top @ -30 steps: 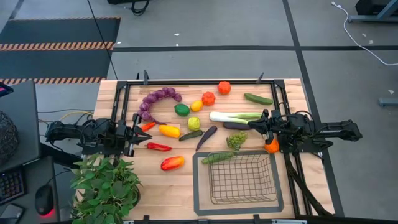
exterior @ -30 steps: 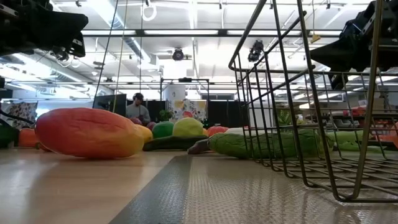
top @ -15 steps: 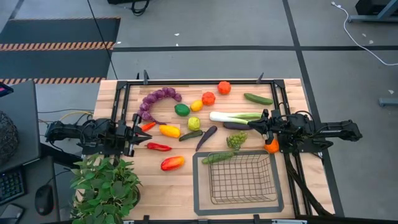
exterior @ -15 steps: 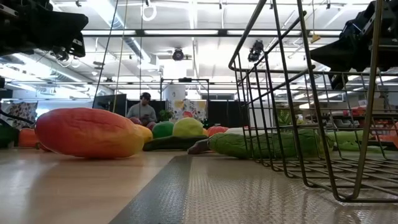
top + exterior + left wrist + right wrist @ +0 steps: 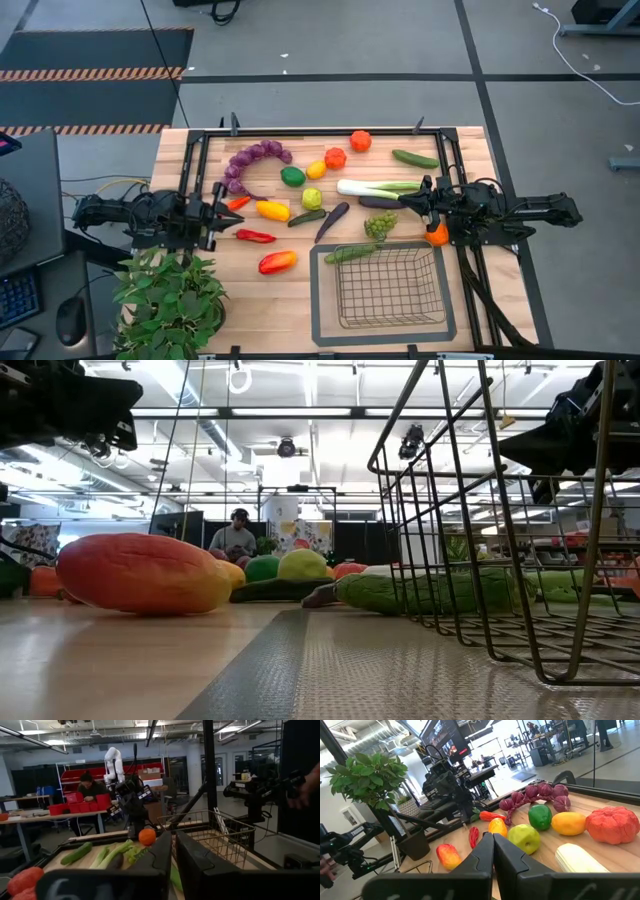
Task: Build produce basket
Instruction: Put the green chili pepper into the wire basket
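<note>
Nothing on the table has shifted since the earlier frames; only a seated person (image 5: 233, 536) far back in the room has changed posture slightly.

From above, the basket (image 5: 385, 290) sits near the table's front edge on the right half, with a green cucumber (image 5: 351, 254) lying flat at its rear side. That overhead view alone shows the whole spread: purple grapes (image 5: 250, 161) at rear left, two red tomatoes (image 5: 348, 149), a lime (image 5: 292, 176), a leek (image 5: 372, 187), an eggplant (image 5: 332, 219) and a red-yellow mango-like fruit (image 5: 277, 262) left of the basket. The low view shows that fruit (image 5: 140, 573) up close and the basket wires (image 5: 480, 520). The potted plant (image 5: 170, 300) stands at the front left corner.

Bare wood lies between the fruit and the basket's left frame, and along the front edge; the black rail frame (image 5: 320, 131) borders the tabletop.

The left gripper (image 5: 217, 217) hovers at the left rail, its fingers (image 5: 160, 855) pressed together on nothing. The right gripper (image 5: 408, 199) hangs just beside the leek's green end, fingers (image 5: 485, 847) likewise closed and empty, with an orange fruit (image 5: 437, 235) under the arm.
</note>
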